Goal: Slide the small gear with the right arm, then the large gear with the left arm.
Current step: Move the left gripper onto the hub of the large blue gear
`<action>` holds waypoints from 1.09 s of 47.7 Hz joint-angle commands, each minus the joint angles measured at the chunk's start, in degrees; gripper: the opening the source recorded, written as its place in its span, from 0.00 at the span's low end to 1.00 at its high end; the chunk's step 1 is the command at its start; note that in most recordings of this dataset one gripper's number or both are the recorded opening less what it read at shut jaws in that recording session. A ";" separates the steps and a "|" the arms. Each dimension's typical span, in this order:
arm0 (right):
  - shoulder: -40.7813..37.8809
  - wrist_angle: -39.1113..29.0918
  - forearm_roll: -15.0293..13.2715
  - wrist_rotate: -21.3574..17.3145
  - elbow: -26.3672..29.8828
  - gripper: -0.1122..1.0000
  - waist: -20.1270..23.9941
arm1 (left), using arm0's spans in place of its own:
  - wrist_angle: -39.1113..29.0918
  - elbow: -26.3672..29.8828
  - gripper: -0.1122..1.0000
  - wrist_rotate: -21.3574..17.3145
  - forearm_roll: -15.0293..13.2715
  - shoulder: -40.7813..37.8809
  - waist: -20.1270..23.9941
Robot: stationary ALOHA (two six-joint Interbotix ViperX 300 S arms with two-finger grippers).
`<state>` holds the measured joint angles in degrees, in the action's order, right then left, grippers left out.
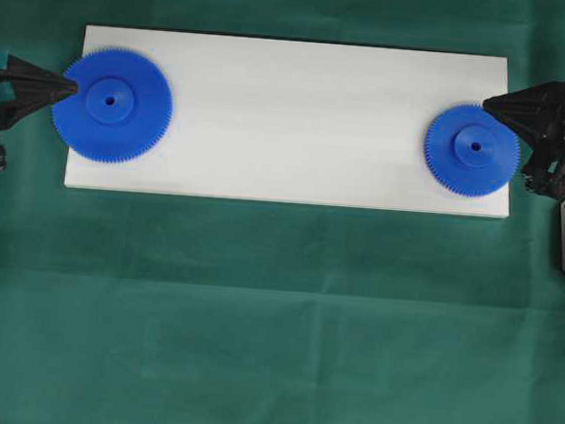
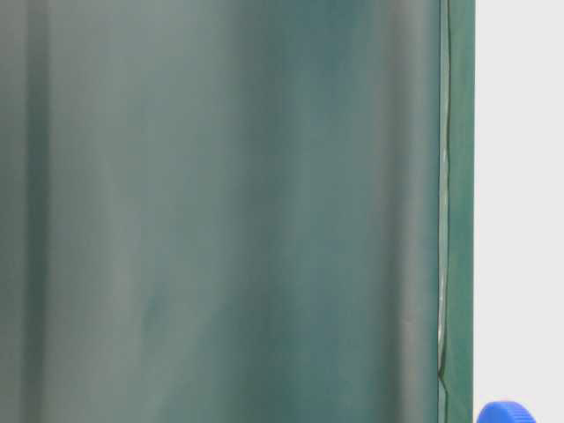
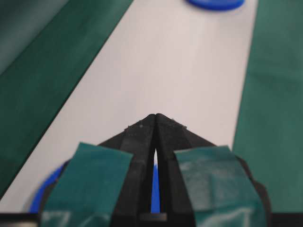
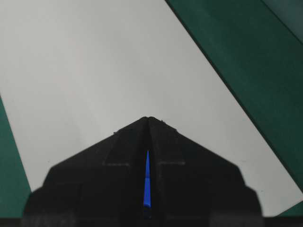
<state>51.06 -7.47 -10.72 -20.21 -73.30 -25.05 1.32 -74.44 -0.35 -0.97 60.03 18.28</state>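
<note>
**Presently: left pincer pressed together, right pincer part open, one at each gear's rim**

Right pincer [image 1: 486,102]: fingers part open, nothing between them. In the right wrist view the tips [image 4: 148,119] seem to meet, and only a thin sliver of blue shows through the slot lower down. Seen from overhead, the tips sit at the upper right rim of the small gear [image 1: 472,150]; whether they touch the teeth cannot be told.

Left pincer [image 1: 71,87]: pressed together and gripping nothing. The left wrist view shows its tips [image 3: 155,117] meeting, with teal patches [image 3: 88,184] on both fingers near the base. Overhead, the point sits at the left rim of the large gear [image 1: 113,104], well above the teeth and not touching them.

Positions relative to the white board [image 1: 298,126]:
- The small gear lies flat at the board's right end, its rim close to the board's right edge.
- The large gear lies flat at the board's left end, its teeth overhanging the left edge slightly.
- The two gears are well apart, with bare board between them.
- The board lies on a green cloth [image 1: 274,328], which surrounds it on all sides.

In the table-level view a blue gear's edge [image 2: 504,411] shows in the corner; which gear cannot be told.

No containers noted.
</note>
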 commanded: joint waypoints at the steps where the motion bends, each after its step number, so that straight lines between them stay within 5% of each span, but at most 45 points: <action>1: -0.09 0.35 0.00 0.09 1.05 0.55 0.09 | 0.09 0.44 0.10 0.00 -0.09 -2.46 1.23; 52: -0.09 0.35 -0.09 0.09 0.26 0.55 0.18 | 8.79 1.93 0.10 -0.26 0.09 -31.20 9.14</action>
<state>51.15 -7.47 -10.72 -20.13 -73.65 -24.96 8.26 -74.00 -0.70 -0.97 31.11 26.54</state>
